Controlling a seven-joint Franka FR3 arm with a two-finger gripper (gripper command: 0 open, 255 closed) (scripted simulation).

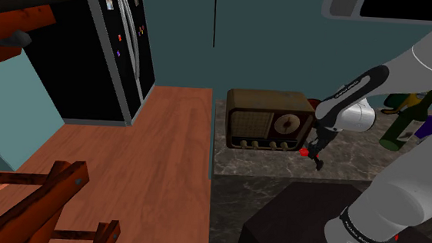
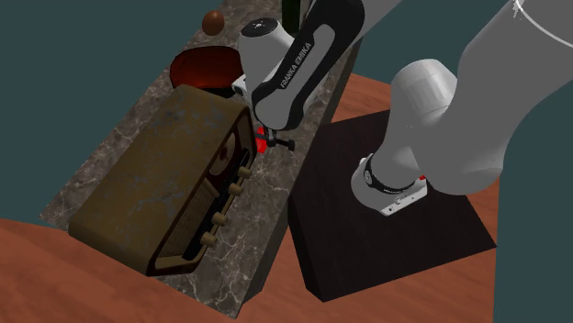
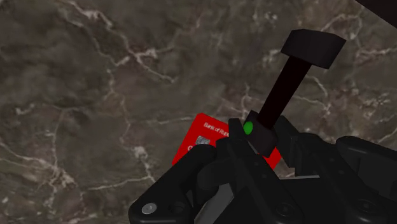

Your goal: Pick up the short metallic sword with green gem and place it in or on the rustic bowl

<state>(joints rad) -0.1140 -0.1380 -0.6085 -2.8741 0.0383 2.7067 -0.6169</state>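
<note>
Arm (image 2: 296, 66): "FRANKA EMIKA"; card (image 3: 205, 130): maybe "Bank"

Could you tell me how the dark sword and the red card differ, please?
The sword is near-black with a green gem; the card is red with white lettering. The sword is a long thin shaft ending in a block; the card is a flat rectangle. The sword is clasped in the gripper; the card lies free on the marble counter. Both are over that counter.

Dark-hilted sword (image 3: 284, 93) tilted, green gem at guard — reddish bowl (image 2: 197, 69).
</note>
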